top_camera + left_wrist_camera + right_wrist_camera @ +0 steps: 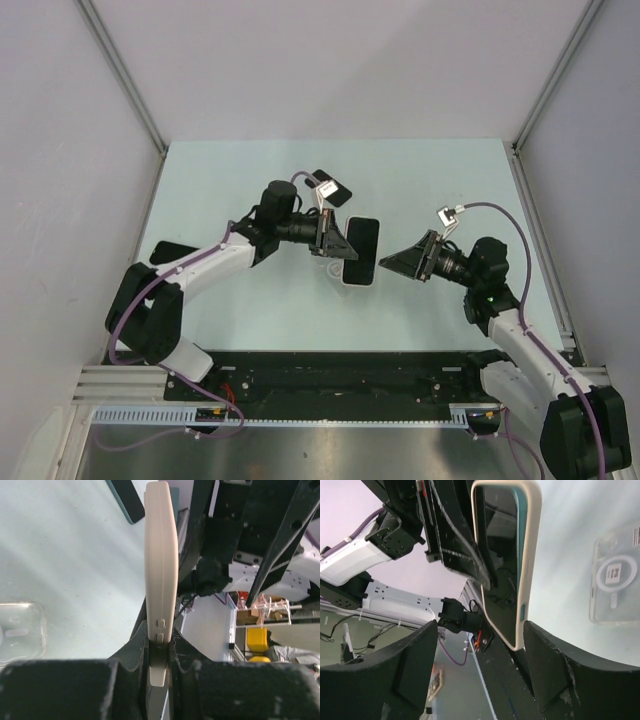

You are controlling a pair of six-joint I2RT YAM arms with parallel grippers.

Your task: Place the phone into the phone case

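Observation:
The phone [362, 245] has a dark screen and sits in a cream shell. My left gripper [338, 243] is shut on its long left side and holds it flat, screen up, above the table's middle. The left wrist view shows the cream side with two buttons [160, 555] pinched between my fingers [160, 640]. My right gripper [400, 262] is open, just right of the phone. In the right wrist view the phone's other long side sits ahead of the open right gripper [480, 650], nearer the right finger [550, 665]. A clear phone case [615, 580] lies flat on the table and also shows in the left wrist view [20, 635].
A dark flat object [165, 250] lies at the table's left edge. A dark flat thing with a teal edge [125, 500] shows beyond the phone in the left wrist view. Grey walls with metal rails [540, 100] close in the table on three sides.

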